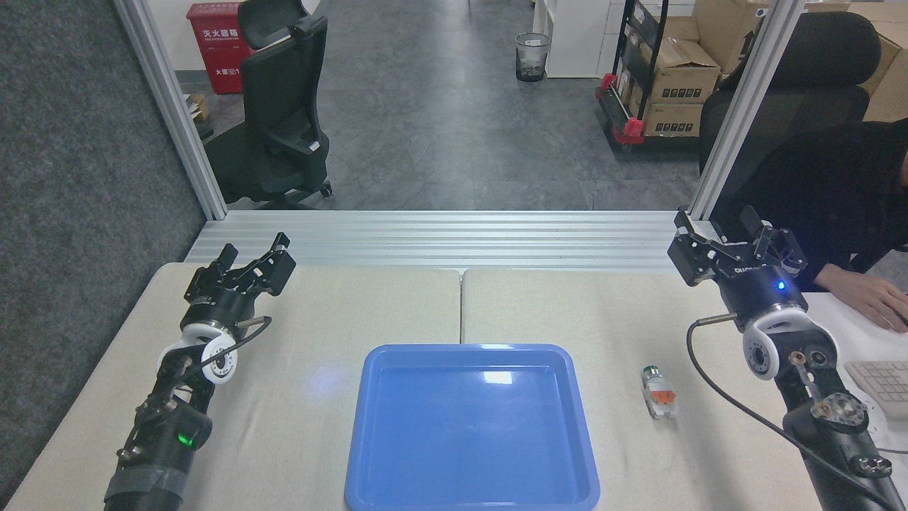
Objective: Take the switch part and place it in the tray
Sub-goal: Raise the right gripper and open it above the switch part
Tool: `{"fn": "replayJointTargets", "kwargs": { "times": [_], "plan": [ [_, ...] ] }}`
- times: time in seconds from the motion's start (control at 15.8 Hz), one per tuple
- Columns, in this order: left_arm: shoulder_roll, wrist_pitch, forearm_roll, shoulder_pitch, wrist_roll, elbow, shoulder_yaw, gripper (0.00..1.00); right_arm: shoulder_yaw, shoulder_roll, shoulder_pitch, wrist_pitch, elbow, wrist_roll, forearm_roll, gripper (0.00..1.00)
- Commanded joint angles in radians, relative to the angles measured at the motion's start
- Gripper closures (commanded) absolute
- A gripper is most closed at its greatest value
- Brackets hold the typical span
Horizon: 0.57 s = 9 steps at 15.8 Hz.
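- White plastic with an orange middle and a dark green-tipped metal end: the switch part (pixel 658 394) is seen lying flat on the pale surface (pixel 567 312), its metal end turned away from the robot.
- It lies just to the right of the tray (pixel 369 454), apart from the raised rim and not touching it.
- The glossy blue tray is seen empty, set at the middle of the surface, so the placing step is judged not yet done.
- The right gripper (pixel 734 245) is held raised beyond the part, well apart from it; its fingers are spread and nothing is held between them.
- The left gripper (pixel 252 264) is raised over the far left of the surface, well apart from both part and tray; its fingers are spread too, with nothing gripped.
- The step in hand is judged to be the reach: the part is untouched and the nearer arm is the right one.
- For the next move, the right gripper would have to be brought back toward the robot and lowered over the part, with the fingers lined up across its narrow white body.
- A closing on the plastic block would probably be steadier than on the round metal end.
- At the right edge a person's hand (pixel 869 298) is seen resting by a keyboard (pixel 879 380), outside the likely path.
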Motion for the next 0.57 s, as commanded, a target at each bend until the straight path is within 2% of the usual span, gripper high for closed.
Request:
{"fn": "replayJointTargets", "kwargs": {
  "times": [0.0, 0.13, 0.19, 0.38, 0.51],
  "plan": [
    [0.001, -0.001, 0.000, 0.000, -0.001, 0.001, -0.023, 0.00, -0.017, -0.010, 0.001, -0.001, 0.015, -0.003, -0.004, 0.01],
    [0.001, -0.001, 0.000, 0.000, -0.001, 0.001, -0.023, 0.00, -0.026, -0.013, 0.011, -0.002, 0.030, -0.005, -0.033, 0.01],
    [0.001, -0.001, 0.000, 0.000, -0.001, 0.001, -0.023, 0.00, -0.028, -0.034, 0.016, -0.002, 0.042, -0.006, -0.048, 0.01],
    [0.001, -0.001, 0.000, 0.000, -0.001, 0.001, -0.023, 0.00, -0.034, -0.056, 0.030, -0.002, 0.061, -0.003, -0.128, 0.01],
    [0.001, -0.001, 0.002, 0.000, -0.001, 0.001, -0.023, 0.00, -0.032, -0.059, 0.050, -0.004, 0.053, -0.003, -0.128, 0.01]
  ]
}}
